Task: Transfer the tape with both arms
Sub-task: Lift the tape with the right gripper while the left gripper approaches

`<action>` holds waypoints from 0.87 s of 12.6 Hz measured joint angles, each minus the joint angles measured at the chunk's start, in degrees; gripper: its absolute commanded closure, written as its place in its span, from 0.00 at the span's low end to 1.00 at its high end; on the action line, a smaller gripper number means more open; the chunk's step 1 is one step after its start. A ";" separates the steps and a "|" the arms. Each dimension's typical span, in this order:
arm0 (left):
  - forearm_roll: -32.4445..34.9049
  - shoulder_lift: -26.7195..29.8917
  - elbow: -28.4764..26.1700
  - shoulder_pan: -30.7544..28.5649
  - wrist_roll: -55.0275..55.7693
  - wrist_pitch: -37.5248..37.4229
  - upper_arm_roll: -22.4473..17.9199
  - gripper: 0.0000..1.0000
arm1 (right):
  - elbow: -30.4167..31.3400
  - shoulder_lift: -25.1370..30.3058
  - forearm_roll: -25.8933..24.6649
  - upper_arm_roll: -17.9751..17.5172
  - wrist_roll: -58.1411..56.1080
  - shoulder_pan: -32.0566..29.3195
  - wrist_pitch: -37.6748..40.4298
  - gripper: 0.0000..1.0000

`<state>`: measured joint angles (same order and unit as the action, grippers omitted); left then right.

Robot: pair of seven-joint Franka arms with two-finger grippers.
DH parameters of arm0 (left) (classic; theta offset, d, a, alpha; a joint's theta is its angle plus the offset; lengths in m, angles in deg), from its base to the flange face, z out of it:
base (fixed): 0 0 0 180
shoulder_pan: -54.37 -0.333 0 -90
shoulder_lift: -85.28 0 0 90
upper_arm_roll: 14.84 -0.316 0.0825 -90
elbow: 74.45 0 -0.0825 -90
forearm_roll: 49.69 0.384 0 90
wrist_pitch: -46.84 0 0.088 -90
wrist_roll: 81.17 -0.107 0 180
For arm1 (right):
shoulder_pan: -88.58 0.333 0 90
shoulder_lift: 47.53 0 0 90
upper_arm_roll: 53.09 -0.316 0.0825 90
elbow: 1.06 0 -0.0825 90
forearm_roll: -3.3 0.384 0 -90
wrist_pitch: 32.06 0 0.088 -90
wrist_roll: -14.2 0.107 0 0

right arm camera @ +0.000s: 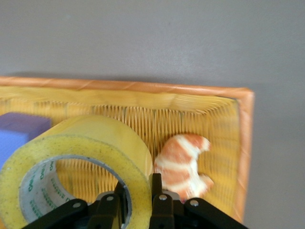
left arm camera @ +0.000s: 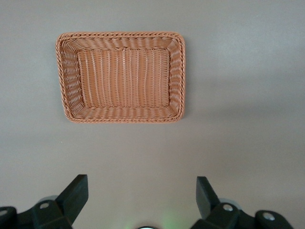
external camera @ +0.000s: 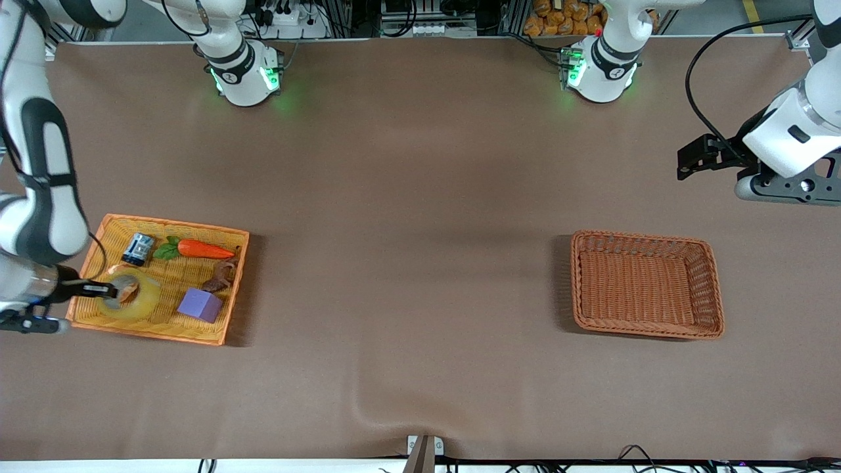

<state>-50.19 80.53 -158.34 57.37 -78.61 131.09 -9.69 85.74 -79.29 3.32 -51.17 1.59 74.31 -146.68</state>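
The tape (external camera: pixel 139 297), a yellowish ring-shaped roll, is in the air over the yellow basket (external camera: pixel 164 227) at the right arm's end of the table, and the purple cube (external camera: pixel 200 305) is in the basket. My right gripper (external camera: pixel 110 289) is shut on the roll's wall. In the right wrist view one finger sits inside the hole of the tape (right arm camera: pixel 107 143) and the other outside it, so the right gripper (right arm camera: pixel 138 186) pinches the wall. My left gripper (external camera: pixel 698 157) waits in the air, open, at the left arm's end of the table. Between the fingers of the left gripper (left arm camera: pixel 140 187) there is nothing.
The yellow basket also holds a croissant (right arm camera: pixel 183 164), a toy carrot (external camera: pixel 204 249), a small can (external camera: pixel 139 248) and a brown piece (external camera: pixel 220 277). An empty brown wicker basket (external camera: pixel 647 332) stands toward the left arm's end; the left wrist view shows this wicker basket (left arm camera: pixel 119 36) from above.
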 measured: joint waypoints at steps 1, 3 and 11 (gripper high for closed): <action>-0.11 0.00 0.01 0.03 0.00 0.10 0.01 0.00 | -0.30 2.08 0.00 -0.27 -0.63 0.03 2.06 1.00; -0.30 -0.07 0.01 0.17 0.00 0.50 0.05 0.00 | -1.63 4.70 0.03 -1.70 -1.18 0.39 6.28 1.00; -0.39 -4.83 -0.11 5.87 5.58 5.43 0.43 0.00 | -5.26 4.80 0.32 -13.26 11.90 9.94 11.35 1.00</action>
<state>-50.58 75.70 -158.44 63.24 -73.03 136.52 -9.26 80.47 -74.49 3.64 -64.43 13.49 84.25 -135.33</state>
